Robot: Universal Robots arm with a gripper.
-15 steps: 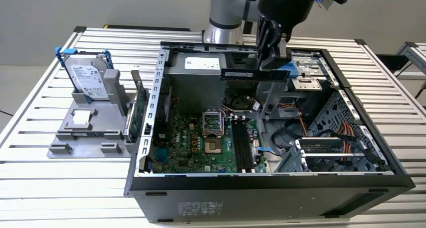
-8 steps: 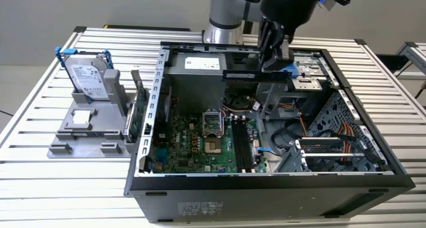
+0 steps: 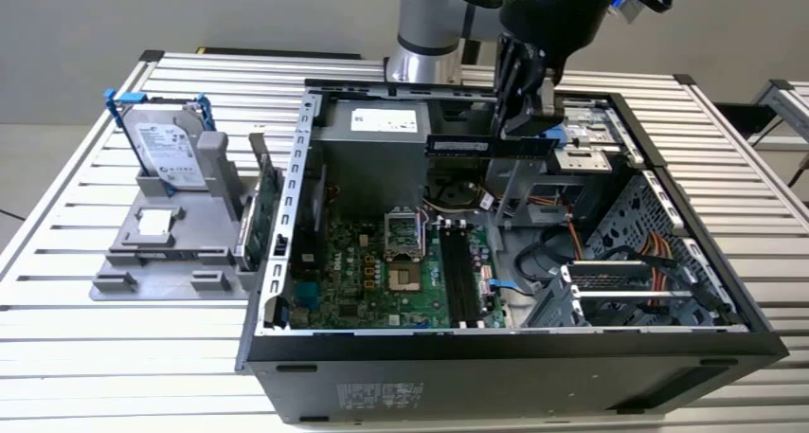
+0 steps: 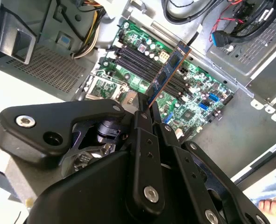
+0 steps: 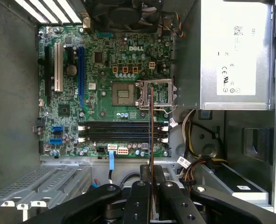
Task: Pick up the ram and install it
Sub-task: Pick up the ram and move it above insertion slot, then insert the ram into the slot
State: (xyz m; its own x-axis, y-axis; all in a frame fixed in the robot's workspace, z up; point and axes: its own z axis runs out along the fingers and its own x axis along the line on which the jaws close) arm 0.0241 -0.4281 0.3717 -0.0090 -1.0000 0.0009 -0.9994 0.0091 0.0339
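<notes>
In the exterior view, the black gripper hangs over the far part of the open black computer case. It is clenched on the ram — a long, thin dark circuit-board stick with a pale label. The stick is held level in the air, well above the green motherboard. On the exterior view's left, the silver hard drive with blue brackets stands in a grey holder on the slatted aluminium table.

In the second wrist view, the ram juts out from between the fingers, which pinch one end. Beyond it lie the long black memory slots, and the stick is clear of them.

In the first wrist view, we see the ram edge-on. It runs across the memory slots rather than along them, and the slots look empty.

We judge the pick-up done and the installing not yet — the stick is aloft, unseated.
</notes>
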